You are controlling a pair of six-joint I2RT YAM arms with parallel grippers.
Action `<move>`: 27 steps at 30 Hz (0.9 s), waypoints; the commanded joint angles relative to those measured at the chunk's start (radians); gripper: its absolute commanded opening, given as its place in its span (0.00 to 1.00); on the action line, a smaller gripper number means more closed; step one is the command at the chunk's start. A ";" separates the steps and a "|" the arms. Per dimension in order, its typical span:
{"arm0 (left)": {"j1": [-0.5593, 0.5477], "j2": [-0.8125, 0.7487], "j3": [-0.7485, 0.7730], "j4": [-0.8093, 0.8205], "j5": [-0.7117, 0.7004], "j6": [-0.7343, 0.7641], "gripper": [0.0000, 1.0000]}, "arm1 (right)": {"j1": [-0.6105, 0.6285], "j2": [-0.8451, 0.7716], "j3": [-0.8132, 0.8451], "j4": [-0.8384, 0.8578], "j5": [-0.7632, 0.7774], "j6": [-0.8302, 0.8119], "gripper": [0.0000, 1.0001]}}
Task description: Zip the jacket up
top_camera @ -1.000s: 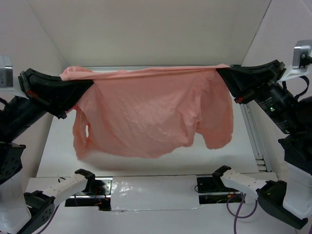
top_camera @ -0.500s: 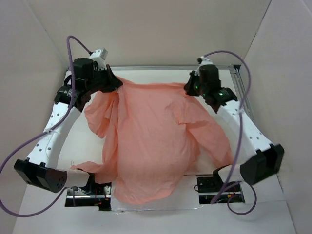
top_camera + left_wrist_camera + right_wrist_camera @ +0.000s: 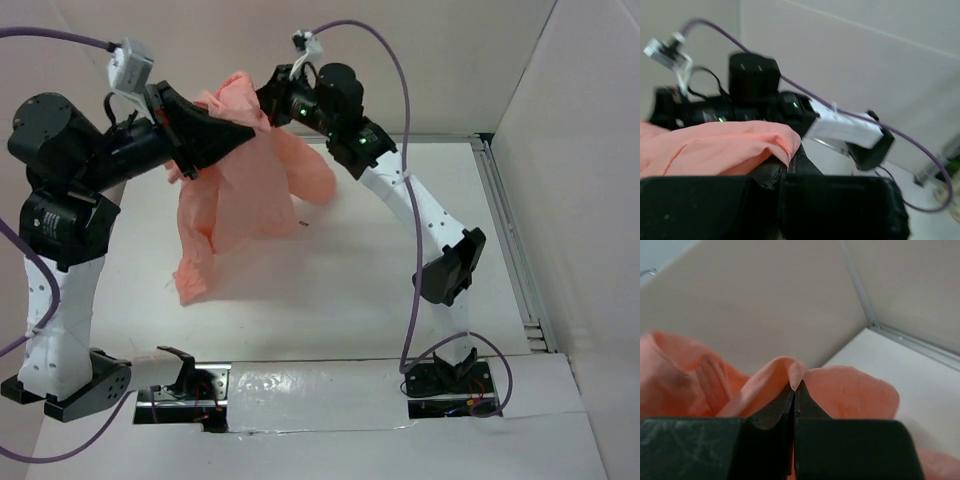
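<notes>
1. Grippers: my left gripper (image 3: 790, 161) and right gripper (image 3: 796, 390) are each clamped tight on a fold of the jacket (image 3: 235, 195).
2. Position: both pinch points sit high near the back wall, almost meeting. The jacket hangs bunched beneath them over the table (image 3: 400, 300).
3. Handling, as I judge it: light, limp, thin and quick to crumple. The best hold is the front hem beside the zipper, though I see no zipper now.
4. Change: half a second ago my grippers stood well apart with the jacket spread wide toward the near edge. Now it is gathered into a narrow bundle at the left.
</notes>
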 commanded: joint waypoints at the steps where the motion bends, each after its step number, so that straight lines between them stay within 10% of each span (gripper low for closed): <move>1: -0.017 0.015 -0.094 0.098 0.220 -0.042 0.00 | -0.084 0.011 0.083 0.052 -0.063 0.063 0.00; 6: -0.042 0.006 -0.425 0.284 0.277 -0.096 0.00 | -0.251 -0.115 -0.384 0.138 -0.083 0.117 0.02; 8: -0.168 0.049 -0.506 0.283 0.131 -0.039 0.05 | -0.317 -0.201 -0.618 0.162 -0.039 0.120 0.17; 10: -0.312 0.166 -0.498 0.246 0.003 0.065 0.29 | -0.382 -0.293 -0.751 0.181 0.016 0.126 0.61; 11: -0.424 0.214 -0.463 0.220 -0.039 0.078 0.68 | -0.406 -0.319 -0.799 0.169 0.070 0.130 0.79; 13: -0.473 0.356 -0.394 0.119 -0.070 0.063 0.99 | -0.472 -0.387 -0.877 0.084 0.155 0.144 1.00; 20: -0.402 0.362 -0.431 0.070 -0.148 0.009 0.99 | -0.508 -0.652 -1.002 -0.089 0.351 0.086 1.00; 27: -0.240 -0.026 -0.706 0.050 -0.260 -0.040 0.99 | -0.252 -0.790 -1.161 -0.121 0.333 -0.029 1.00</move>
